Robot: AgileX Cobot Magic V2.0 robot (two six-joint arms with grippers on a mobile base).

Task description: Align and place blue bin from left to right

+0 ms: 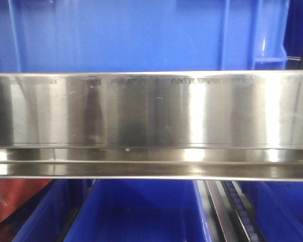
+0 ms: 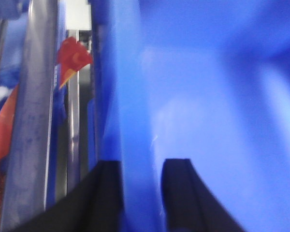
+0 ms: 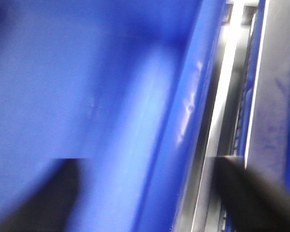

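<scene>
Left wrist view: your left gripper (image 2: 141,193) straddles the blue bin (image 2: 135,121) wall, fingers clamped on the rim. Right gripper (image 3: 145,193) spans the opposite rim, grip uncertain. Bin sits behind the steel rail (image 1: 151,121), on the upper shelf level. Risk: smooth rigid plastic slipping or skewing against polished metal if your arms pull unevenly.

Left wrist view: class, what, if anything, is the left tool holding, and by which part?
The left tool straddles the side wall of the blue bin just below its rim, one finger outside, one inside.
</scene>
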